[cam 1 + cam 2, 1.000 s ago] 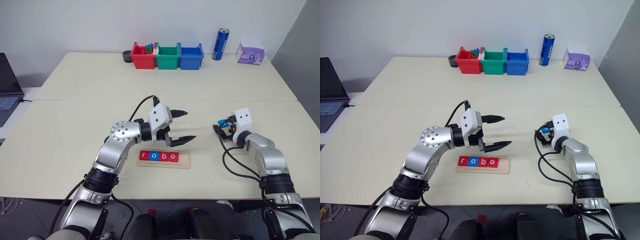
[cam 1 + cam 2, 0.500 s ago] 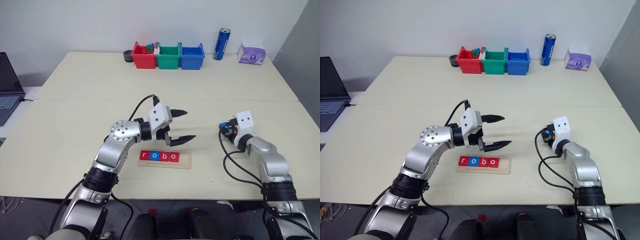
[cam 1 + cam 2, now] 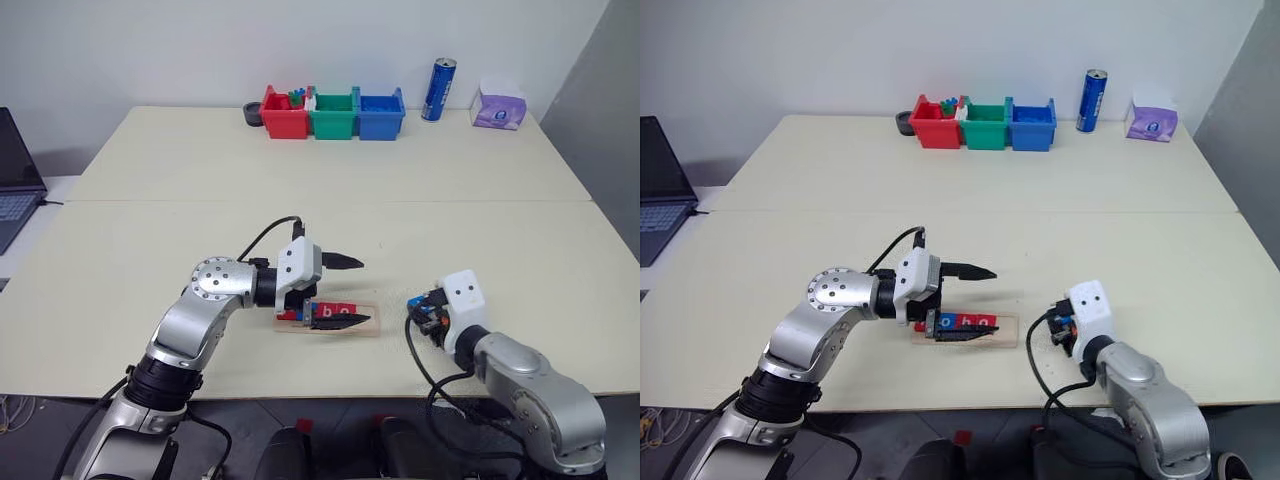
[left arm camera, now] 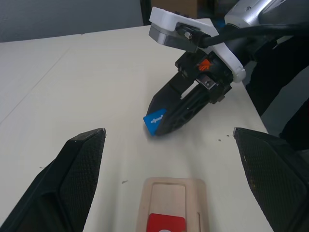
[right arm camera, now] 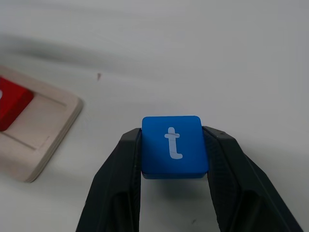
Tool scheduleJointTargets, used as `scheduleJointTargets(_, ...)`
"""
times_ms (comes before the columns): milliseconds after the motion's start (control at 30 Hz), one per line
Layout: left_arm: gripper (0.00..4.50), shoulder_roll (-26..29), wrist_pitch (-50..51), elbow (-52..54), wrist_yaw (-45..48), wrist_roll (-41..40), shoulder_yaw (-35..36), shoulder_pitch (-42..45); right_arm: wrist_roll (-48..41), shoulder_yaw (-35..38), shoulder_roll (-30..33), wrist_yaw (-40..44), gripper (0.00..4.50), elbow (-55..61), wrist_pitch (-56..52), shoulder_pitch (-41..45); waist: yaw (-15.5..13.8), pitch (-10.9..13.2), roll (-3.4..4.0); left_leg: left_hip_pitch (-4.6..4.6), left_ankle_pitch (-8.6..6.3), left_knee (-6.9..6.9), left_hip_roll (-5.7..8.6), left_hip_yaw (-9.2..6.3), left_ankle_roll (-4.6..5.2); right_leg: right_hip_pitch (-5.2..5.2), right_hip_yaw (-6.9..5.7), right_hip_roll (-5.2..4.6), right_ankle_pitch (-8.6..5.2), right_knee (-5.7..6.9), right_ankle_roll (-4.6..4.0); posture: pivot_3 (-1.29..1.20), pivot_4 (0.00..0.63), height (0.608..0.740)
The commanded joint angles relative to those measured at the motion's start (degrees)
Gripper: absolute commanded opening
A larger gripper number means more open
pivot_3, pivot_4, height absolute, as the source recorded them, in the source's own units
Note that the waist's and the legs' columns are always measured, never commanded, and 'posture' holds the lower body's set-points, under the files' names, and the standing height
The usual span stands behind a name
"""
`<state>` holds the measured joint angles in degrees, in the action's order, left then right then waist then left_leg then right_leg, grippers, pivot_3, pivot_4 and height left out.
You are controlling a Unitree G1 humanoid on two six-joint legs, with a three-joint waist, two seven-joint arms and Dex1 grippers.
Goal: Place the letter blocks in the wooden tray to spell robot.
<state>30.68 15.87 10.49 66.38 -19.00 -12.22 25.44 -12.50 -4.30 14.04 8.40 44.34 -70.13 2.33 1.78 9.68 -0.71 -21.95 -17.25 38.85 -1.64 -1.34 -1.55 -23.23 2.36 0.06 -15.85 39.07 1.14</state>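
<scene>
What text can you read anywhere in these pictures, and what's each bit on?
"t": blue letter block, held in the right hand.
"b", "o": letter blocks in the wooden tray; others hidden behind the left hand.
Blue can, purple tissue box: print too small to read.

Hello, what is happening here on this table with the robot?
The robot is spelling "robot" with letter blocks. The right gripper holds the blue t block between its fingers, just off the open end of the wooden tray. Red and blue blocks already sit in the tray, and the slot at its end is free. The left gripper hovers open over the tray.
</scene>
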Motion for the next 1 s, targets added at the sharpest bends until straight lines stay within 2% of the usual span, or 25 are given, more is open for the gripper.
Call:
scheduleJointTargets(33,4.5,0.15,0.09,2.12,-0.02,-0.96,0.27,0.65,0.52,-1.01,-1.16,-2.4,1.46,3.58,-3.38,0.13,0.0,0.0,0.0,0.0,0.0,0.0,0.0,0.0,0.0,0.0,0.0,0.0,0.0,-0.01,0.0,0.0,0.15,0.74)
scheduleJointTargets(333,4.5,0.14,0.55,2.65,-0.13,-0.89,0.15,0.67,0.04,-1.22,-1.81,-3.38,1.46,3.32,-5.02,0.91,0.03,0.0,0.0,-0.01,0.0,-0.01,0.0,-0.01,0.0,-0.01,0.0,0.01,0.0,-0.04,0.01,0.0,0.15,0.74)
scheduleJointTargets(600,4.5,-0.33,-0.16,1.52,-0.1,-0.39,-0.01,0.97,-2.34,3.22,0.41,1.49,4.29,1.95,-0.63,3.28,0.03,0.0,0.0,-0.02,0.0,-0.02,0.0,0.0,0.01,-0.01,-0.01,0.02,-0.01,-0.06,0.01,0.0,0.15,0.74)
scheduleJointTargets(667,4.5,-0.5,-0.32,1.24,-0.15,-0.32,-0.03,1.12,-3.14,4.84,1.57,3.1,4.46,1.32,1.01,4.9,0.03,0.0,0.0,-0.02,-0.01,-0.02,0.0,0.0,0.01,-0.01,-0.01,0.02,-0.01,-0.06,0.01,0.0,0.15,0.74)
scheduleJointTargets(767,4.5,-0.77,-0.82,0.77,-0.15,-0.11,-0.05,1.17,-3.9,6.58,6.07,8.72,4.46,-2.26,9.87,8.45,0.03,0.0,0.0,-0.01,-0.01,-0.01,0.01,0.02,0.01,-0.02,-0.04,0.03,0.0,-0.05,0.01,0.0,0.15,0.74)
scheduleJointTargets(900,4.5,-1.1,-1.33,0.37,0.02,0.0,-0.29,1.19,-9.28,8.55,15.58,29.01,4.46,-10.96,26.56,8.58,0.0,0.02,-0.03,0.0,-0.02,-0.03,0.02,0.02,0.03,0.0,-0.06,0.04,0.0,-0.11,0.01,0.0,0.15,0.74)
scheduleJointTargets(1000,4.5,-0.85,-1.99,-0.37,0.84,0.21,-0.52,1.27,-8.68,6.71,21.96,42.64,4.46,-19.29,40.76,6.87,-0.13,0.03,-0.05,-0.05,-0.02,-0.04,0.02,0.02,0.04,0.0,-0.06,0.05,-0.01,-0.15,0.01,0.0,0.15,0.74)
